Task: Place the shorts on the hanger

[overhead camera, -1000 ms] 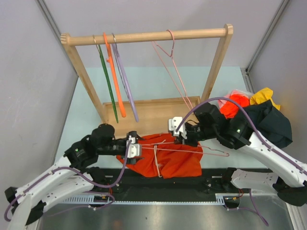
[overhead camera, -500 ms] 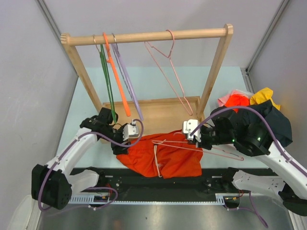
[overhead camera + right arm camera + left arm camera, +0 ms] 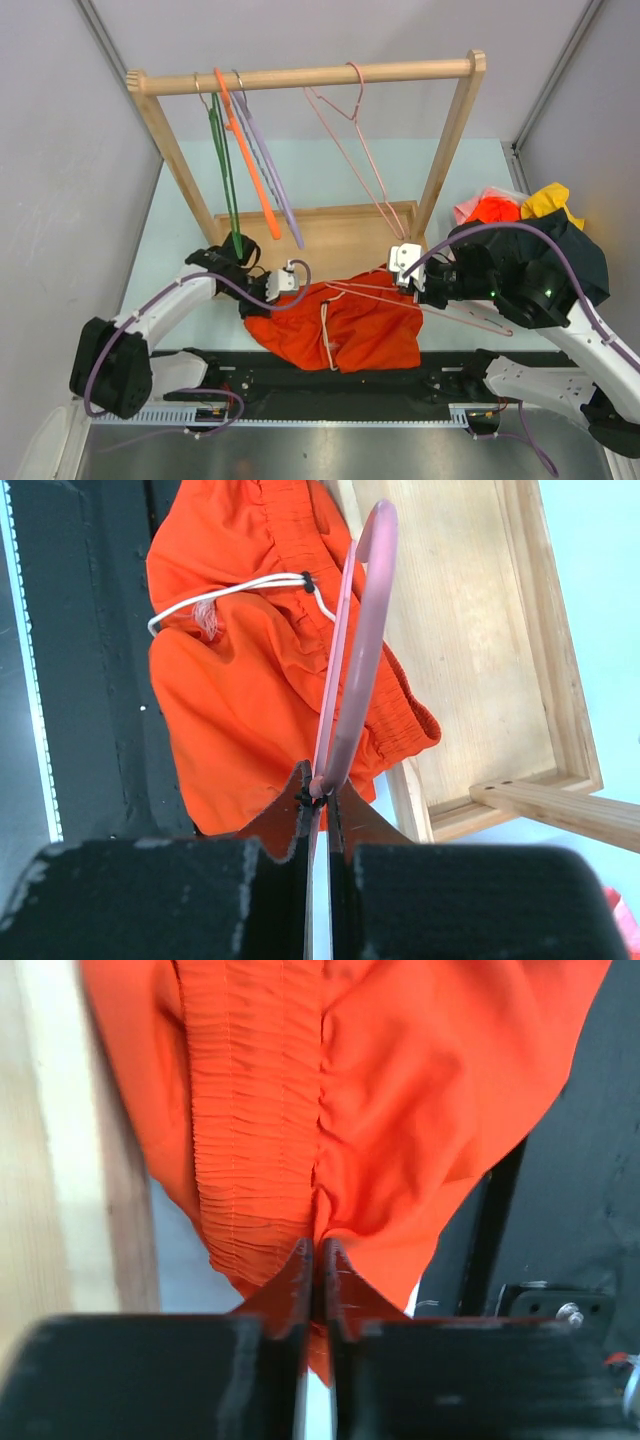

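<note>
Shorts [image 3: 345, 330] are seen crumpled on the desk [image 3: 320, 170] just in front of the wooden rack [image 3: 300, 76], against the near edge of its base tray, with the white drawstring uppermost. Left arm's fingers [image 3: 295, 1280] are pressed together on the gathered waistband at the shorts' left end. Right arm's fingers [image 3: 285, 820] are clamped on the thin pink hanger [image 3: 362, 630], which is held tilted over the shorts' right part, in front of the rack's right post. A second pink hanger [image 3: 358, 105] is hung on the rack's rail.
</note>
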Available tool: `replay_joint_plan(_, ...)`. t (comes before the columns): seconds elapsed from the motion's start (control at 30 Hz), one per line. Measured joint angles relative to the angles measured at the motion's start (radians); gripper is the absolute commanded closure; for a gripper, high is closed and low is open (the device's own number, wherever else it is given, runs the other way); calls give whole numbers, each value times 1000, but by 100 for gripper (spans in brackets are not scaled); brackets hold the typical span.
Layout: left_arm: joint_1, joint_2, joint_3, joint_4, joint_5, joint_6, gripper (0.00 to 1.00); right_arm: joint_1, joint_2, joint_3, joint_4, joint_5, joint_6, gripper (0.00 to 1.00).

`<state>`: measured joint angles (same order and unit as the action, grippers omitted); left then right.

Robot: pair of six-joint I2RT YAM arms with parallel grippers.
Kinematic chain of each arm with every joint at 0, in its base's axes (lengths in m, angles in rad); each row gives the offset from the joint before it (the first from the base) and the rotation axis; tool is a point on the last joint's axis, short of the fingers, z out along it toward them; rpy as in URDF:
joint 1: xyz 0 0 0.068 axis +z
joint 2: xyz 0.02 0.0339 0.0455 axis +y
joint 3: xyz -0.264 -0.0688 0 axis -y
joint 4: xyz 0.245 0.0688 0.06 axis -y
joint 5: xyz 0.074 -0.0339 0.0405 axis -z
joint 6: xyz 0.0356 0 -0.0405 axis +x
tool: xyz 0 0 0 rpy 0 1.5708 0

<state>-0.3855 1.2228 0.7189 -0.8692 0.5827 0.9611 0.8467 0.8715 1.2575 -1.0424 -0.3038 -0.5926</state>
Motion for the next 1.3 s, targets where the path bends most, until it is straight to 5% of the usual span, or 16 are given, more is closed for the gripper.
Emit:
replay_joint_plan(0.23, -143, -297, 11, 60, -44, -57, 100, -13, -14, 0, 0, 24, -2, 100)
replay_joint_plan(0.4, -442, -494, 8, 97, -124, -61, 100, -24, -39, 0, -2, 35, -3, 100)
replay_joint_plan(0.57, -738, -472, -73, 70, -203, -16, 99, -26, -45, 1, -21, 33, -11, 100)
replay_joint_plan(0.63, -802, -442, -118, 49, -221, 5, 92, -26, -43, 1, -28, 27, -13, 100)
replay_joint_plan(0.7, -840, -410, -157, 17, -240, 29, 72, -26, -38, 1, -39, 12, -20, 100)
replay_joint_plan(0.77, -847, -402, -168, -10, -249, 53, 51, -26, -34, 1, -50, -3, -31, 100)
replay_joint_plan(0.83, -848, -419, -168, -31, -251, 68, 46, -22, -29, 1, -58, -20, -43, 100)
replay_joint_plan(1.1, -818, -671, -126, -106, -237, -31, 52, 9, -1, 1, -66, -61, -83, 100)
replay_joint_plan(1.3, -517, -694, -64, -116, -190, -80, 50, 23, 22, 1, -53, -79, -100, 100)
